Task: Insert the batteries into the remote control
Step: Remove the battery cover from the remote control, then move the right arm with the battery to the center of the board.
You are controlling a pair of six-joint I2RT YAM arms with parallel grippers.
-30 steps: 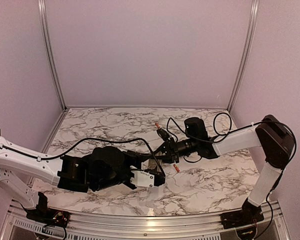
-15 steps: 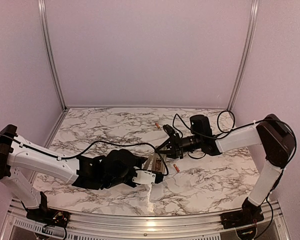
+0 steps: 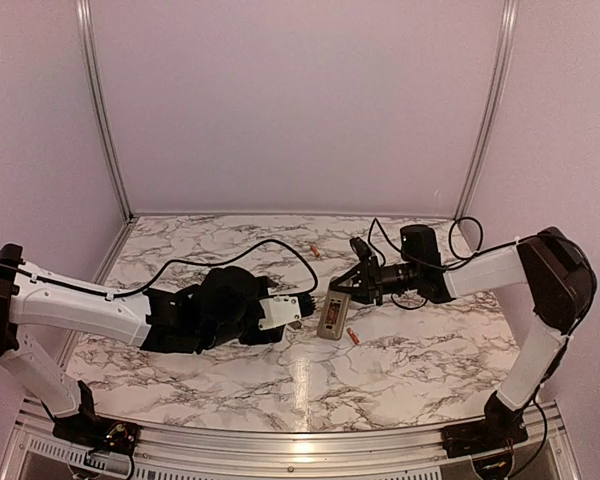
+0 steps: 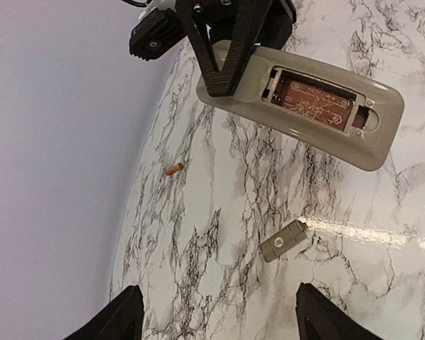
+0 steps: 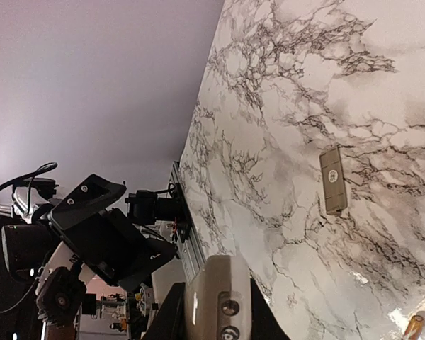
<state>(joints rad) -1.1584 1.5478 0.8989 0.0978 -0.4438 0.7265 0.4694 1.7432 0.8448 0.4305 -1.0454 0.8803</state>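
Note:
The remote control (image 3: 332, 315) is grey back up, and its open recess (image 4: 313, 101) shows a brown board. My right gripper (image 3: 344, 291) is shut on its far end, with the black fingers (image 4: 227, 49) clamped on both sides. In the right wrist view the remote (image 5: 218, 297) fills the gap between the jaws. My left gripper (image 3: 300, 310) stands just left of it, open and empty (image 4: 219, 312). One orange battery (image 3: 352, 337) lies on the marble right of the remote. A second battery (image 3: 313, 250) lies further back (image 4: 173, 169).
A small loose grey cover plate (image 4: 283, 239) lies flat on the marble table (image 3: 420, 360) below the remote, also seen from the right wrist (image 5: 332, 180). Black cables loop over both arms. Pale walls close the back and sides.
My left gripper has opened, let go of the remote and drawn back to the left. The right gripper has carried the remote a little to the right and further back.

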